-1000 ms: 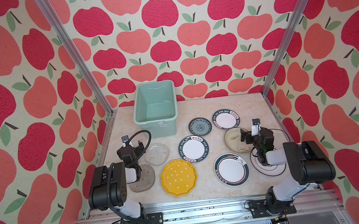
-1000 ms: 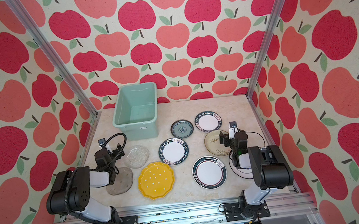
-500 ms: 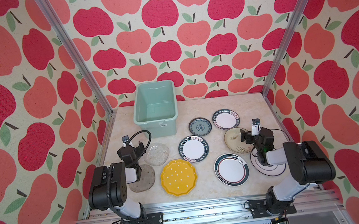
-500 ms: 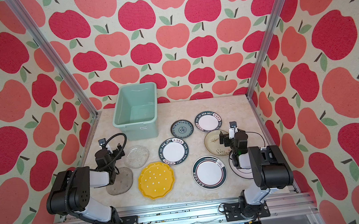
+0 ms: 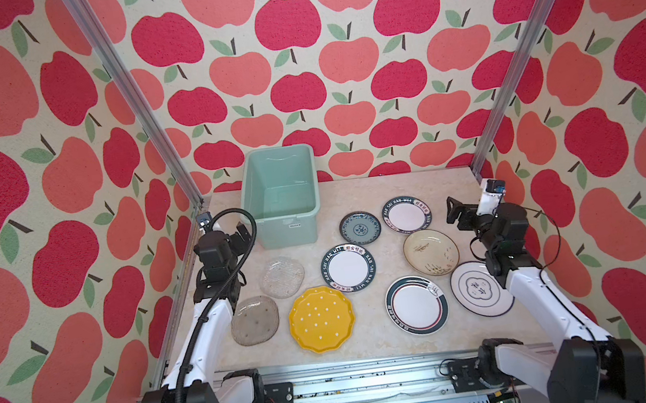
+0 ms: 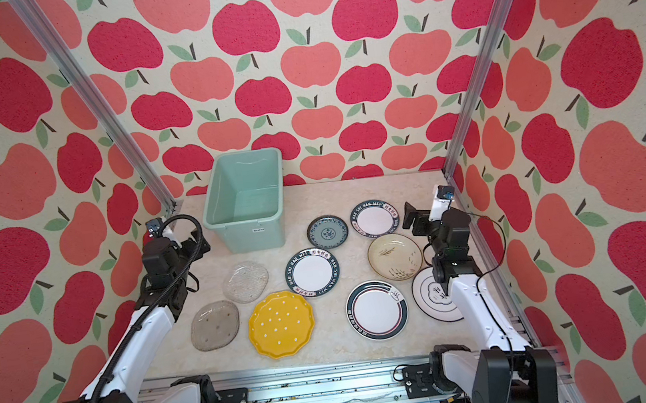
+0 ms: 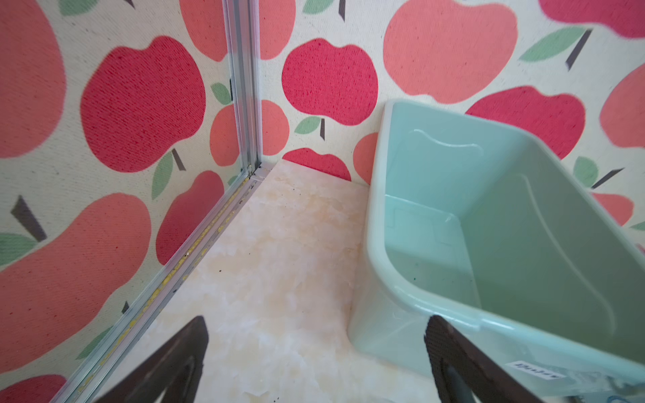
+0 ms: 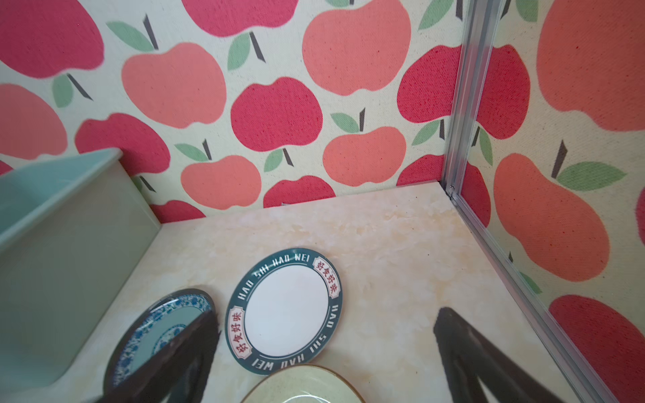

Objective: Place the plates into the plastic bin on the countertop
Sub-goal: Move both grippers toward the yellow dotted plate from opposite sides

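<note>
Both arms are moving; left end effector (image 5: 243,235) and right end effector (image 5: 453,212) are staying wide open, empty, plates (image 5: 321,320) still outside the plastic bin (image 5: 286,230)

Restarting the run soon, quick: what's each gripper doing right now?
Left gripper: open, holding nothing.
Right gripper: open, holding nothing.

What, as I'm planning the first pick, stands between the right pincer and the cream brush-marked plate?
Nothing visible does. The open right pincer hangs close by the cream brush-marked plate, with no other dish between them.
</note>
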`<action>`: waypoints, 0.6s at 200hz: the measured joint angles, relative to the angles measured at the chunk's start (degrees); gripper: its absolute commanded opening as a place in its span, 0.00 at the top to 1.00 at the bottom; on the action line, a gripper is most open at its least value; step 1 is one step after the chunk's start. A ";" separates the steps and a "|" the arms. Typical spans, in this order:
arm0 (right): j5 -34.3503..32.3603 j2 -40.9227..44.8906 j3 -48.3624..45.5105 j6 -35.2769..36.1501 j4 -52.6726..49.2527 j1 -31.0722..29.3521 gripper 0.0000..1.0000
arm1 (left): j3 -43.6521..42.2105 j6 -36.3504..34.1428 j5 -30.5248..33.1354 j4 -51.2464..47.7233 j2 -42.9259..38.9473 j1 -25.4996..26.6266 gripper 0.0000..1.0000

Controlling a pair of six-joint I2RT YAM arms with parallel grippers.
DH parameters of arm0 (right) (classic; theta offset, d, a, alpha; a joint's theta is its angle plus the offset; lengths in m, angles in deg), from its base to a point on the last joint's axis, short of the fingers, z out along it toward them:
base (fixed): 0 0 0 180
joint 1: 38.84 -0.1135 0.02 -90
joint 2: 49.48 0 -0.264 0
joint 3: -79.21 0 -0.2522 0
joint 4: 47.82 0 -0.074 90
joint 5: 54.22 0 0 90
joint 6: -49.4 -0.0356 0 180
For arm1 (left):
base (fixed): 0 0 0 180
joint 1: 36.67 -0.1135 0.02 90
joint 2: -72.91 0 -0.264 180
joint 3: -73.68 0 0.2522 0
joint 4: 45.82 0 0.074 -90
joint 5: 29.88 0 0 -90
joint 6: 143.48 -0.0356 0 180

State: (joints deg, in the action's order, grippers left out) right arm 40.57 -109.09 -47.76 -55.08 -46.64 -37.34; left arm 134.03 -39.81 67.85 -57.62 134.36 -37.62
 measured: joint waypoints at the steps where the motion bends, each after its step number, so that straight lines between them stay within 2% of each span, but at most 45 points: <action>1: 0.17 0.13 0.15 -0.17 -0.33 0.07 0.01 | 0.26 0.20 -0.09 -0.52 -0.13 0.00 0.01; 30: 8.22 1.01 6.21 -6.80 -13.42 0.11 0.01 | 10.03 8.76 -1.88 -22.27 -3.89 3.63 0.01; 51: 11.96 -0.39 10.38 -9.94 -24.20 -3.19 0.01 | 15.52 15.76 -5.25 -38.12 -3.08 6.93 0.01; 86: 14.73 -5.16 18.40 -13.64 -40.30 -15.85 0.01 | 17.57 23.78 -15.91 -58.21 -0.09 9.62 0.01; 120: 14.97 -9.01 18.93 -21.14 -46.38 -32.89 0.01 | 13.25 26.40 -22.95 -66.55 0.57 13.75 0.01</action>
State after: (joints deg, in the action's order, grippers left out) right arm 55.55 -118.10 -28.83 -76.22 -93.02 -70.23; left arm 147.28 -13.41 44.90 -124.18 134.93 -23.87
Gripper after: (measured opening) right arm 0.989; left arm 0.993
